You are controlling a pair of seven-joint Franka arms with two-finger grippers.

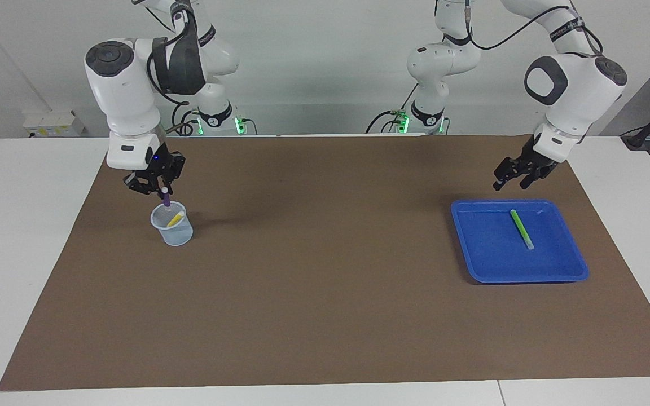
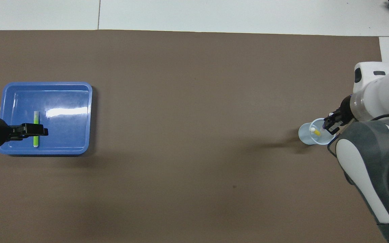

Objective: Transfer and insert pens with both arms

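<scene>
A: Where's the purple pen [image 1: 165, 199]?

B: Pinched upright in the right end effector [image 1: 158, 189], tip down just over the mouth of the pale translucent plastic cup [image 1: 172, 224] at the right arm's end of the counter [image 1: 37, 225]. The yellow pen [image 1: 175, 219] already leans inside.

A: So which step is this?

B: Insertion, I'd judge. Next it calls for lowering straight into the cup, then letting go.

A: And the left arm?

B: Its left end effector [image 1: 510, 179] hangs over the blue tray's [image 1: 528, 276] edge nearest the robots, fingers spread. The green pen [image 1: 521, 229] lies flat in the tray, likely its next pick.

A: Anything unclear?

B: Overhead, the purple pen is nearly hidden under the right end effector, and whether its tip has entered the cup I cannot tell.
</scene>
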